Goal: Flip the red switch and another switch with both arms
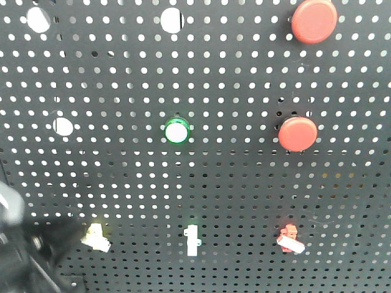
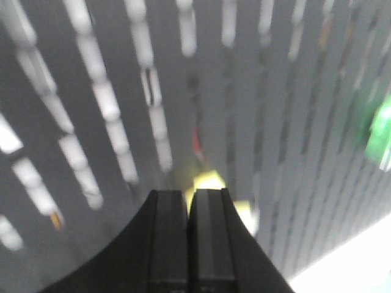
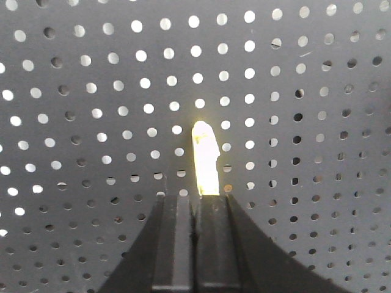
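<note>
Your left gripper [image 2: 187, 195] has its jaws pressed together with nothing between them. The cream switch [image 2: 208, 182] sits just past the tips, slightly to their right. That wrist view is smeared, so go gently into contact and nudge the lever with the closed fingertips as one blunt point. Your right gripper [image 3: 194, 198] is likewise closed up and empty, with a bright pale lever [image 3: 206, 159] standing right beyond its tips. No red body shows there, so I cannot tell whether that is the red switch [image 1: 290, 239]. In the front view no gripper is near it, so confirm your target before pushing. Press lightly along the lever's throw, without scraping the pegboard [image 1: 244, 183]
</note>
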Available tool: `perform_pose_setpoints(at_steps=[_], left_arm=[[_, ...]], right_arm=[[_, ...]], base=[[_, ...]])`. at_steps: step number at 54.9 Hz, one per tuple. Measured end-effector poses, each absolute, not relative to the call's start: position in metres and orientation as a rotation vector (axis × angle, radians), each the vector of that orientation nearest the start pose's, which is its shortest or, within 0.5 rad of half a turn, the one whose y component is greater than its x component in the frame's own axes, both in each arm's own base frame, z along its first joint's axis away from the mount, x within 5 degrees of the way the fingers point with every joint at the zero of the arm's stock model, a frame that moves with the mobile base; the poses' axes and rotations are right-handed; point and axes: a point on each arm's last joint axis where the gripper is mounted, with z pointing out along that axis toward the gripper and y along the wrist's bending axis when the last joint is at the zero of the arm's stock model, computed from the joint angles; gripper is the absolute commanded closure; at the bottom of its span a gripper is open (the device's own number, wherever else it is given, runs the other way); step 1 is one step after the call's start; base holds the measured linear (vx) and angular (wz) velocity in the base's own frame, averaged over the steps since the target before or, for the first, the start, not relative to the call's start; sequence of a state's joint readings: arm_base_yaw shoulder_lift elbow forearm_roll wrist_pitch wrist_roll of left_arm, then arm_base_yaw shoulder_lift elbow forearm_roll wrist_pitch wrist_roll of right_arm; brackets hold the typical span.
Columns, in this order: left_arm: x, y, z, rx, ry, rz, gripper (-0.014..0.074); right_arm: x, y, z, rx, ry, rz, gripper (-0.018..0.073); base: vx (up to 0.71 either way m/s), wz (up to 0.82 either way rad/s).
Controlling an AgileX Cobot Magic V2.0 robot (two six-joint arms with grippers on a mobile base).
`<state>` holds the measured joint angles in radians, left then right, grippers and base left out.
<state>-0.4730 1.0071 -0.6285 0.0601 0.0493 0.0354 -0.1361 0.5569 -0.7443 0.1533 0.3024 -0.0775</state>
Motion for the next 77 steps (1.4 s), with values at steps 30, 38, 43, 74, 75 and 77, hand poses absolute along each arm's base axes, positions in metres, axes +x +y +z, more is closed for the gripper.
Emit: perform_pose_setpoints(at_steps=[30, 38, 43, 74, 75, 77], left_arm=[[0.186, -0.095, 0.304, 0.482, 1.786, -0.295, 0.0594], [0.198, -0.102, 0.319, 0.489, 1.756, -0.288, 0.0594], [0.203, -0.104, 0.314, 0.5, 1.788, -0.28, 0.0594], [0.191, -0.089, 0.251, 0.465, 1.979, -0.264, 0.0594], [0.19, -0.089, 0.249, 0.466, 1.984, -0.263, 0.0594], [0.189, -0.089, 0.247, 0.467, 1.989, -0.262, 0.0594]], right_arm=[[0.107, -0.01, 0.392, 0.143, 1.591, 0.013, 0.0566], [0.107, -0.009, 0.39, 0.143, 1.606, 0.015, 0.0566], [0.107, -0.009, 0.39, 0.142, 1.614, 0.017, 0.0566], [0.106, -0.008, 0.387, 0.15, 1.64, 0.038, 0.0566], [0.106, -0.008, 0.387, 0.153, 1.64, 0.044, 0.0566], [0.107, -0.008, 0.387, 0.157, 1.644, 0.054, 0.0566]], base=[[0.0, 0.0], [0.0, 0.0], [0.0, 0.0], [0.0, 0.0], [0.0, 0.0], [0.0, 0.0]])
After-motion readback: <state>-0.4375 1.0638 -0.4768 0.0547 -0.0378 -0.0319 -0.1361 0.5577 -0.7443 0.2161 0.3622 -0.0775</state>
